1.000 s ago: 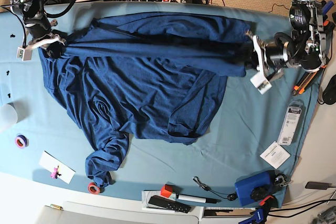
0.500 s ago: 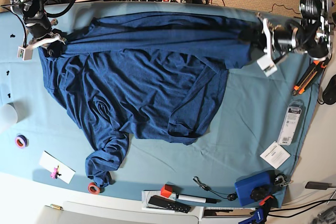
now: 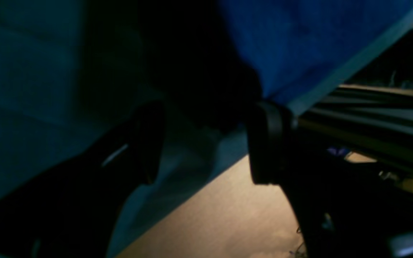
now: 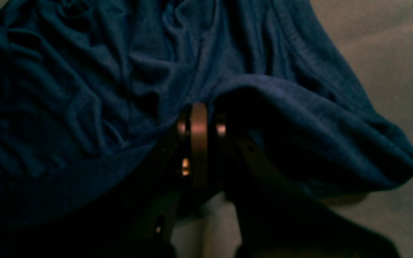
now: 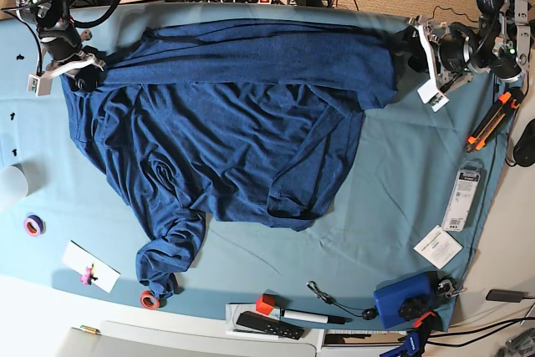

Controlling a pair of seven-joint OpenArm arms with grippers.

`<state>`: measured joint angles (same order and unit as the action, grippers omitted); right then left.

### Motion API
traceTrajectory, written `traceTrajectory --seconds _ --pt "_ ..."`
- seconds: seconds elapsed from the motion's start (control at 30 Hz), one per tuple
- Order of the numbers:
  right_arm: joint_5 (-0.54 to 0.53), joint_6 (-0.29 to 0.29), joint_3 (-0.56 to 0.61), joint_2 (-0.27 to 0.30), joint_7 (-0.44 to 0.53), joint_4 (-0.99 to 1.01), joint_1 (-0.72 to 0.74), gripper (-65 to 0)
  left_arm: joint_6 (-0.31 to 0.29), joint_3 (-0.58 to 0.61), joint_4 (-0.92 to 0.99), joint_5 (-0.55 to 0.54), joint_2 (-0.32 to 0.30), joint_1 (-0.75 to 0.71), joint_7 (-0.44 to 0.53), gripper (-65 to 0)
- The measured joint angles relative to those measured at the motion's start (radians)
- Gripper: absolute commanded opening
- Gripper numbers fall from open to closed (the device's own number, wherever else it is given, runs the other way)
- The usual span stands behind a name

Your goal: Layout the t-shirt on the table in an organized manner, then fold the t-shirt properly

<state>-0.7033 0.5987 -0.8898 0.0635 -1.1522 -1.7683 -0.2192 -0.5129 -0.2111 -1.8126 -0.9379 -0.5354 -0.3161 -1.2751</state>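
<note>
Base view shows the t-shirt (image 5: 226, 131) lying on the table (image 5: 401, 198), stretched in a long line from one gripper to the other, with its crumpled sleeve end trailing away from both. The right gripper (image 5: 71, 68) is squeezed tight on one end of the shirt. The left gripper (image 5: 426, 56) sits just past the other end with its jaws wide apart and nothing in them, so it is the arm free to reach for the loose cloth.
</note>
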Motion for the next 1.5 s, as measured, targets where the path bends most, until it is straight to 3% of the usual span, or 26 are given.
traceTrajectory --seconds 0.23,0.7,0.77,0.87,0.9,1.13,1.33,1.5 --pt "0.0 0.0 0.0 0.0 0.0 0.0 0.0 -65.0 -0.007 0.002 0.008 -0.168 0.001 -0.055 -0.026 -27.0" --pt "0.0 0.0 0.0 0.0 0.0 0.0 0.0 -65.0 -0.011 0.004 0.011 -0.19 0.053 -0.052 -0.008 -27.1" --pt "0.0 0.0 0.0 0.0 0.0 0.0 0.0 -65.0 -0.011 0.003 0.011 -0.188 0.051 -0.05 0.005 -34.1" --pt "0.0 0.0 0.0 0.0 -0.004 0.0 0.0 -65.0 -0.032 0.003 0.013 -0.17 0.051 -0.043 0.039 -60.6" --pt "0.0 0.0 0.0 0.0 -0.015 0.0 0.0 -65.0 -0.034 0.003 0.013 -0.164 0.051 -0.037 0.046 -65.0" --pt "-0.005 0.0 0.0 0.0 -0.044 0.0 -0.022 -65.0 -0.076 0.005 0.013 -0.185 0.06 -0.003 0.065 -65.0" --pt "-0.071 -0.001 0.0 -0.003 -0.046 0.0 -0.086 -65.0 -0.173 0.005 0.014 -0.383 0.059 0.026 -0.023 -65.0" --pt "-0.156 0.0 -0.006 -0.003 -0.091 0.0 -0.119 -65.0 -0.18 0.005 0.014 -0.512 0.059 0.028 -0.09 -65.0"
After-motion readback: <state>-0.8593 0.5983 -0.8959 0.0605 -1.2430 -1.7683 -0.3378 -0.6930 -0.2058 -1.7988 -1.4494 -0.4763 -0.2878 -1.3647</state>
